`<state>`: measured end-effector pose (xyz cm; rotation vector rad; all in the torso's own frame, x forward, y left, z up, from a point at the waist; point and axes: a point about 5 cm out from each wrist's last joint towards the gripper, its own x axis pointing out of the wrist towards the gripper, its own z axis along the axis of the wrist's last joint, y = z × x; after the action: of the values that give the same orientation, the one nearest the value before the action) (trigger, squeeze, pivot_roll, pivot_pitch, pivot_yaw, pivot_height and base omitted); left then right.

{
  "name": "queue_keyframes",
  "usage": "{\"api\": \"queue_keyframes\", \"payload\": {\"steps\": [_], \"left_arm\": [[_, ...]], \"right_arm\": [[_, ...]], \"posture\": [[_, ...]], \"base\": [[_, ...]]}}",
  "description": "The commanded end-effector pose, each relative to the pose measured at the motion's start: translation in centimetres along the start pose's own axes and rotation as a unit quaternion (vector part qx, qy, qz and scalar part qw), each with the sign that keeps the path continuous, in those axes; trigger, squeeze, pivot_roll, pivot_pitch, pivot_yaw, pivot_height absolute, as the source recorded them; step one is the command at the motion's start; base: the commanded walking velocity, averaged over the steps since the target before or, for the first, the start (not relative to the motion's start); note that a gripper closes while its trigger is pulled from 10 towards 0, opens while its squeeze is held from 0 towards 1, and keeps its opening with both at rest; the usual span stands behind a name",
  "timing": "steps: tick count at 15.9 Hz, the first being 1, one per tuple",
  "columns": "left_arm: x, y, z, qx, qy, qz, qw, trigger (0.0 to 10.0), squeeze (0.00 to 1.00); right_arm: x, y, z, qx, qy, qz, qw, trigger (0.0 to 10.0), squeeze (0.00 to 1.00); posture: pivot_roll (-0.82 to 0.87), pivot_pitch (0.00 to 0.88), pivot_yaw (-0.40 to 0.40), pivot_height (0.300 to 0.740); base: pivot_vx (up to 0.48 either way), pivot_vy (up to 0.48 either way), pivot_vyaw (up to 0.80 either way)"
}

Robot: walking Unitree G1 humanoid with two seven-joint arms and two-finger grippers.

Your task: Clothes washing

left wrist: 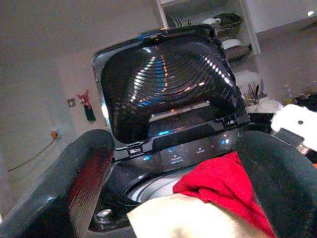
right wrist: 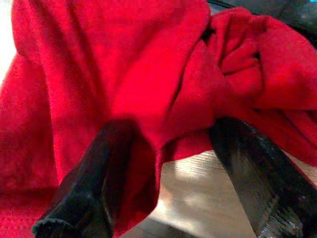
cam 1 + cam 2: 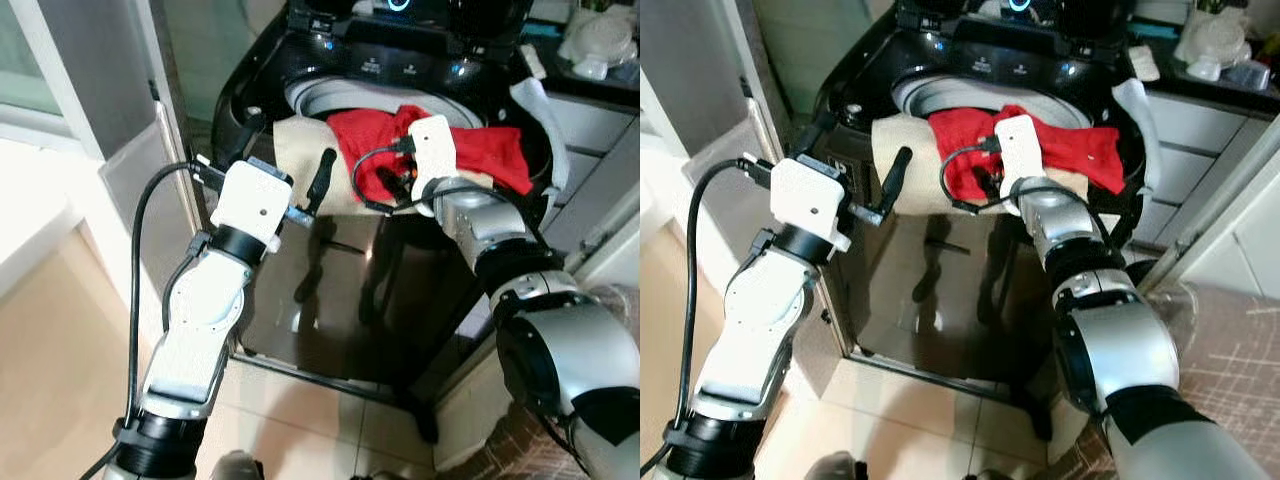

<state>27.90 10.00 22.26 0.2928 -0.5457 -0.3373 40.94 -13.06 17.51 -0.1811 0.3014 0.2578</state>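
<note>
One red cloth (image 3: 455, 150), one beige cloth (image 3: 300, 150); right end effector (image 2: 163, 198) apart, left's (image 1: 173, 198) too.

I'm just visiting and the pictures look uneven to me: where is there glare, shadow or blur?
Left eye view: the washing machine has a glossy front mirroring both arms as dark shapes; the window side is washed out white. Left wrist view: rainbow streaks of glare on the open lid, and the left pincer is blurred. Right wrist view: the red cloth is soft and out of focus.

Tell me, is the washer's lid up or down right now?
Up. The left wrist view shows the dark lid standing raised behind the control panel, with the drum opening uncovered and the red cloth draped over its front rim.
</note>
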Motion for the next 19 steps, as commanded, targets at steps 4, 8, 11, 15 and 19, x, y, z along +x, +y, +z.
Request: {"api": "queue_keyframes", "payload": {"steps": [4,8,11,15,19], "left_arm": [[0.3,-0.1,0.5,0.006,-0.006,-0.005,1.0,10.0,0.0],[0.2,-0.2,0.6,0.008,-0.005,-0.003,1.0,10.0,0.0],[0.1,-0.2,0.5,0.009,-0.002,0.006,1.0,10.0,0.0],[0.1,-0.2,0.4,0.01,0.0,0.009,1.0,10.0,0.0],[0.5,-0.5,0.4,0.006,-0.003,0.001,1.0,10.0,0.0]], "right_arm": [[0.3,0.9,-3.0,-0.023,0.058,-0.034,0.997,10.0,0.0],[0.6,1.6,-1.9,-0.108,0.017,-0.08,0.991,10.0,0.0],[0.1,-0.3,1.2,-0.071,-0.075,-0.174,0.979,10.0,0.0],[0.0,-0.2,2.8,0.025,-0.125,-0.16,0.979,10.0,0.0],[-0.4,-1.2,3.9,0.062,-0.163,-0.175,0.969,10.0,0.0]], "posture": [[0.13,0.013,-0.074,0.731],[0.14,0.018,-0.091,0.731],[0.15,0.019,-0.104,0.731],[0.14,0.019,-0.099,0.731],[0.11,0.012,-0.088,0.731]], "base": [[0.0,0.0,0.0],[0.0,0.0,0.0],[0.0,0.0,0.0],[0.0,0.0,0.0],[0.0,0.0,0.0]]}}
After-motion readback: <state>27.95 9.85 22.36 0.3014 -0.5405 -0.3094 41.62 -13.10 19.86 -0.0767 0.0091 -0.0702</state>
